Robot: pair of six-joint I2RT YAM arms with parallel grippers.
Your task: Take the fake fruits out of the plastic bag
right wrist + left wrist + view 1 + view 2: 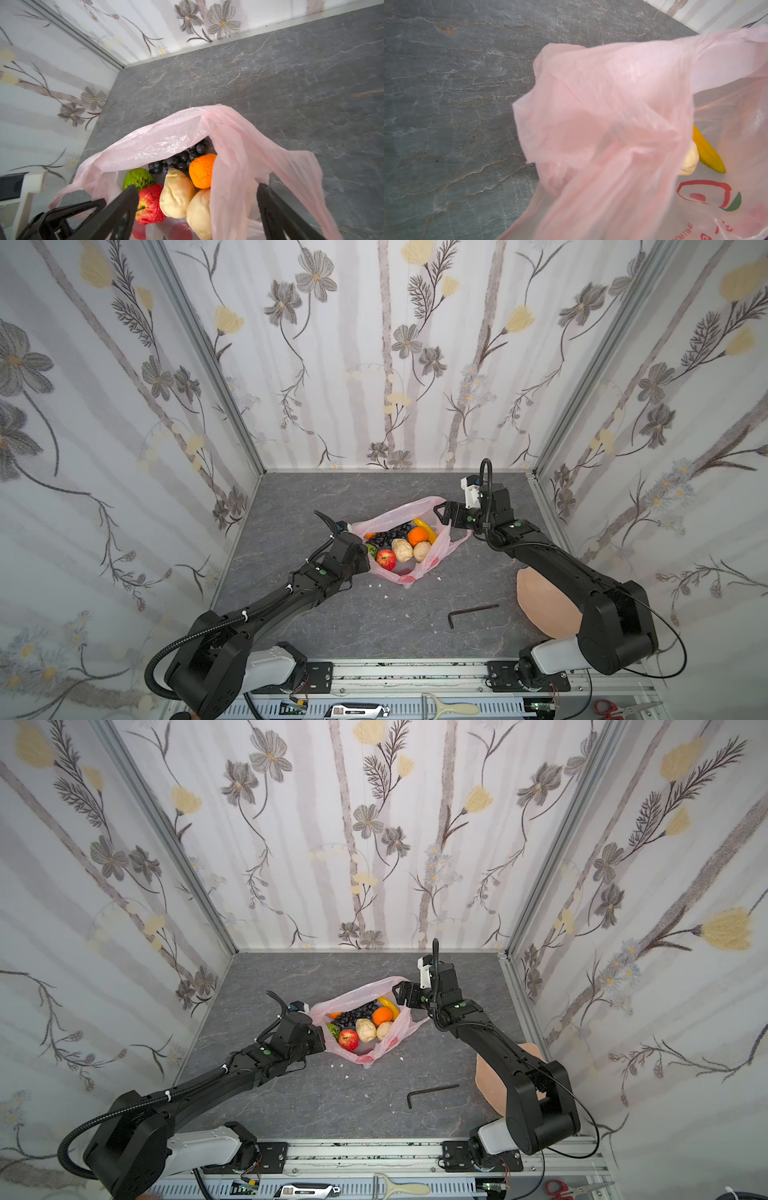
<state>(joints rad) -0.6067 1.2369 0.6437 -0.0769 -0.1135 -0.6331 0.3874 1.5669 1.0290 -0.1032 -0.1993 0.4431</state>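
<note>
the left gripper (pixel 365 559) sits at the left rim of the plastic bag (pixel 392 512). its fingers are hidden under the pink film in the left wrist view, pressed together on that rim. the bag lies near the middle of the tabletop (pixel 332 497), a little toward the back edge, with its mouth gaping upward in both top views. all the fake fruits (pixel 399 543) that can be seen are inside it: a bumpy green fruit (pixel 371 550) at the left, a red apple (pixel 386 559) beside it, a dark grape bunch (pixel 384 536) behind, two beige pears (pixel 402 549) touching each other, then an orange (pixel 417 536) and a yellow banana (pixel 426 527). the right gripper (pixel 197 186) hovers over the bag's right rim, fingers spread wide, with loose film lying between them. toward the front right corner lie a black hex key (pixel 471 610) and a peach-pink dish (pixel 540 601), which the right arm partly covers.
</note>
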